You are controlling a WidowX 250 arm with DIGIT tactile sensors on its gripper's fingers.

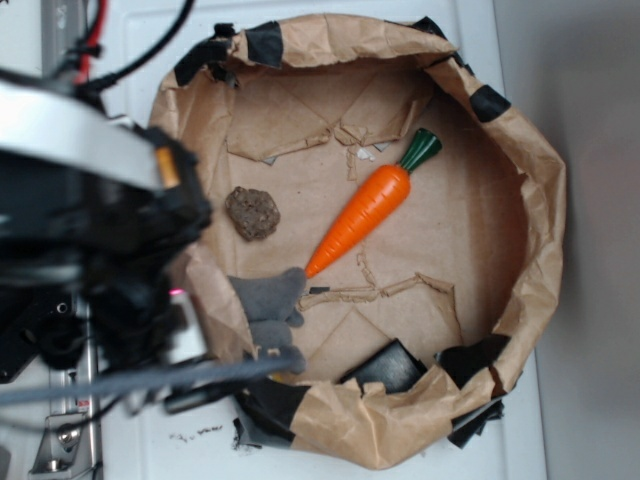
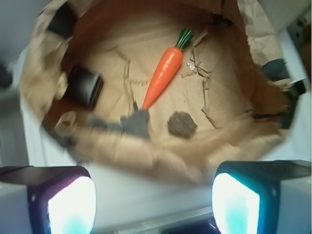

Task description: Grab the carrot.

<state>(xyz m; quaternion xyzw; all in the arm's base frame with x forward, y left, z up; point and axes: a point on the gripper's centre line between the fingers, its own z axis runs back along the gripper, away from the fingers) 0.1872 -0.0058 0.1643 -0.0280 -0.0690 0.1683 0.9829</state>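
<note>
White tabletop [image 1: 500, 30] under the scene, scuffed near the bottom edge. Grey floor [image 1: 600, 200] along its right side. Light even and diffuse, no hard shadows. Wrist view blurred.

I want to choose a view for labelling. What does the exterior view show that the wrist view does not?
Only the exterior view shows the robot's dark arm body with its cables, at the left of the crumpled brown paper enclosure.

Only the wrist view shows the gripper: two pale glowing fingers, wide apart, outside the paper wall.

Both show the glossy orange toy carrot with its green stem, lying free, the small brown lumpy ball, the grey plush toy and a black block.
</note>
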